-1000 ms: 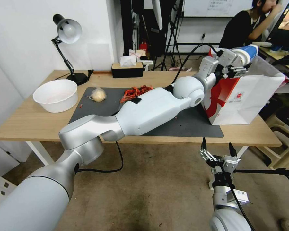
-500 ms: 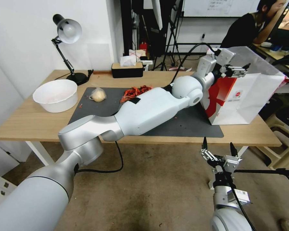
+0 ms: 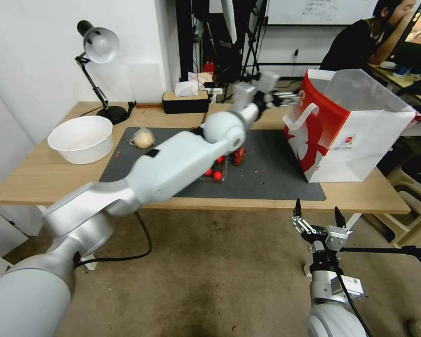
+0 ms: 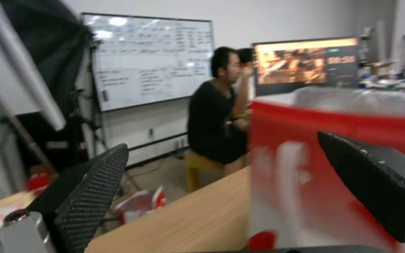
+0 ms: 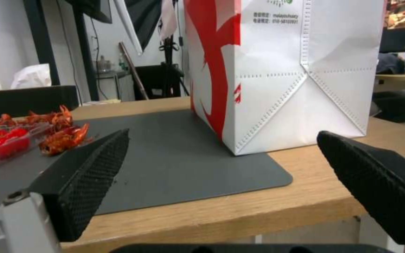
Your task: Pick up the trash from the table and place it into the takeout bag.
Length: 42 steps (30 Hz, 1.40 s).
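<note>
While the right gripper hangs below the table's near edge at about five o'clock in the head view, its fingers spread and empty, no work is being done by it; from its wrist camera the dark mat and the bag are seen beyond the two pads.

Farther in, the left arm is stretched across the mat, and the left gripper is held above the far part of the table, just beside the bag's red side panel and apart from it. Its fingers are seen parted in the left wrist view with nothing between them.

The small bag with the yellowish lump is left on the mat at about ten o'clock, near the white bowl. The tray of tomatoes and the red scraps lie mid-mat, partly hidden by the arm. The takeout bag stands open at two o'clock.

The step in hand is judged to be the reach for the next piece (probably the lump bag). The gripper should be carried high over the tray, lowered with fingers wide, and closed gently, since soft film is likely to slip or tear. The white bowl should be left alone.
</note>
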Available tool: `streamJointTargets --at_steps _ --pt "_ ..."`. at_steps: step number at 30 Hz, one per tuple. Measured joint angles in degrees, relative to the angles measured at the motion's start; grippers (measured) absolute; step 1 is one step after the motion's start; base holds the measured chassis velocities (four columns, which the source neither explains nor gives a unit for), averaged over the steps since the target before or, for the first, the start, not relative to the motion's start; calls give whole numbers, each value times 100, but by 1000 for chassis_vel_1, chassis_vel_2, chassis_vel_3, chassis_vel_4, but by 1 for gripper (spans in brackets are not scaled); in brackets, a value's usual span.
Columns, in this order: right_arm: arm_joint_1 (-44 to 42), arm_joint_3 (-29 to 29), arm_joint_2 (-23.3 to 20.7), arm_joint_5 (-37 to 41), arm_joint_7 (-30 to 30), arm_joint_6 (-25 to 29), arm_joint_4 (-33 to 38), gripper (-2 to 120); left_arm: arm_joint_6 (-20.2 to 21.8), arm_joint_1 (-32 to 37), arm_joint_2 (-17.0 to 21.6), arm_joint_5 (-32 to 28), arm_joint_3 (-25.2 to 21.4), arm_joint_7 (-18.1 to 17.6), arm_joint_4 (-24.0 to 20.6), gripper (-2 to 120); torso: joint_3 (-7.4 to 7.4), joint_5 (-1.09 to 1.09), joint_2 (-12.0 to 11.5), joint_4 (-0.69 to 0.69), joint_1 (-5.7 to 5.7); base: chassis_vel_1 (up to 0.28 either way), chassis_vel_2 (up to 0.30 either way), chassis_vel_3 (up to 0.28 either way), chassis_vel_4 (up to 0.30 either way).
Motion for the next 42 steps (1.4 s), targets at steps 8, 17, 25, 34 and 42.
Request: streamJointTargets --at_steps 8,17,25,34,42 --pt "30 -69 -11 -60 -4 -37 21 100 26 983 1382 154 -767 -39 -817 100 0 2 0 -1 0 0 0 0 0" --pt "18 -131 -1 -102 -7 -40 33 100 31 1985 2014 303 -1579 -36 -1473 100 0 2 0 -2 0 0 0 0 0" --pt "-8 -183 13 -135 -16 -35 42 100 37 2813 2474 437 -2185 -16 -2039 100 -1 3 0 -1 0 0 0 0 0" --pt "-20 -207 20 -156 -24 -20 56 100 33 3992 2774 682 -3111 65 -2666 100 0 1 0 0 0 0 0 0 0" --pt "-55 -208 14 -158 -25 -1 67 100 -274 5404 2748 1489 -4030 197 -3248 100 -1 2 1 -1 -1 0 0 0 0"
